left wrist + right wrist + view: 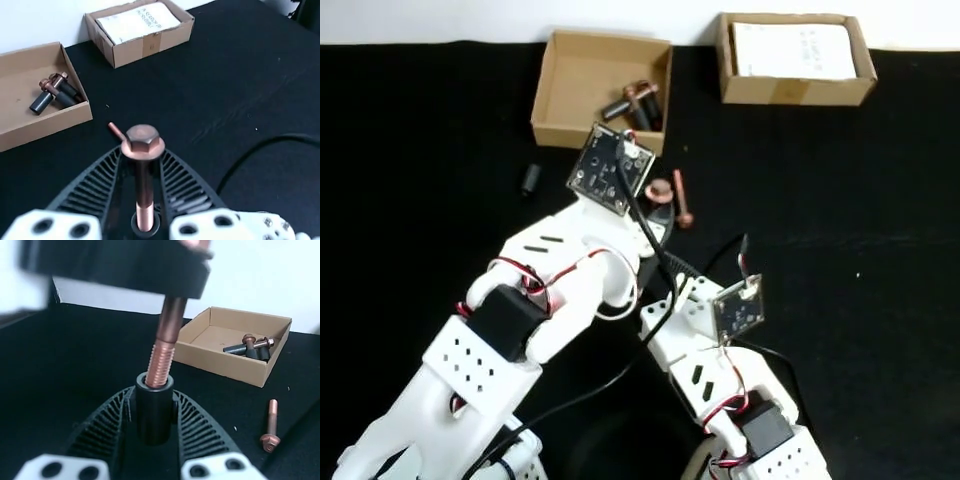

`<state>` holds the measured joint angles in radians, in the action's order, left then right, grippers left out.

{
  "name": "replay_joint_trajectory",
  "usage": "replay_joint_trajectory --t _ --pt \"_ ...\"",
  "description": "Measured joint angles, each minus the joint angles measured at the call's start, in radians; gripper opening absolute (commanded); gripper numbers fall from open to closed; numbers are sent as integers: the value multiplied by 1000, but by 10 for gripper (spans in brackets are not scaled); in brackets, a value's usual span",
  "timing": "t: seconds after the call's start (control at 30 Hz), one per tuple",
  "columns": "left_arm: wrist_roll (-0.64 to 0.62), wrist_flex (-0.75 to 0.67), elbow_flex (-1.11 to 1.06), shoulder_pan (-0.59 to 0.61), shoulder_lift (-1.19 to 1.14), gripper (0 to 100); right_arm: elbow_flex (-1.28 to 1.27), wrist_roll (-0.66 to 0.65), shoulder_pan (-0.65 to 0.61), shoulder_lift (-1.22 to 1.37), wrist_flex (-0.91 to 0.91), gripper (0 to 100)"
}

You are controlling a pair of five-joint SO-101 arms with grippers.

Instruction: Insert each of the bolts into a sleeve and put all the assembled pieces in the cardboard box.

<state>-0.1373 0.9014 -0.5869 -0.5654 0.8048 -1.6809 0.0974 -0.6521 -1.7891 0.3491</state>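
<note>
Left wrist view: bolt point(143, 145) gripped by left pincer point(142, 152), head at fingertips. Sleeve point(154, 412) clamped upright in right pincer point(154, 399), bolt's threaded tip entered (partly). Cardboard box point(225, 365) noted beyond both pincers, assembled pieces point(252, 346) inside; spare bolt point(270, 427) well below pincers on desk point(70, 350).

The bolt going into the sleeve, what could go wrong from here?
The bolt has only its tip in the sleeve and leans slightly, so pushing down might jam it or twist the sleeve out of the right jaws. The spare bolt lies on the table well below them and is unlikely to get knocked away.
</note>
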Motion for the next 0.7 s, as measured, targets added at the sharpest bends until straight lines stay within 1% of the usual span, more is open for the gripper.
replay_joint_trajectory --t 0.13,0.23,0.27,0.37,0.43,0.6,0.7 --pt "6 107 0 -2 5 12 0 2 0 -2 0 12" --pt "74 184 -2 -3 3 20 0 2 -2 -3 0 12" --pt "94 203 -2 -3 3 40 0 3 -2 -3 0 12" --pt "120 241 0 -3 3 151 0 3 -2 -3 2 12" --pt "123 276 2 5 5 193 0 0 -2 -2 3 12" --pt "123 419 31 6 3 210 0 0 -2 0 52 12" --pt "123 511 114 6 5 210 0 0 -2 -2 58 12"
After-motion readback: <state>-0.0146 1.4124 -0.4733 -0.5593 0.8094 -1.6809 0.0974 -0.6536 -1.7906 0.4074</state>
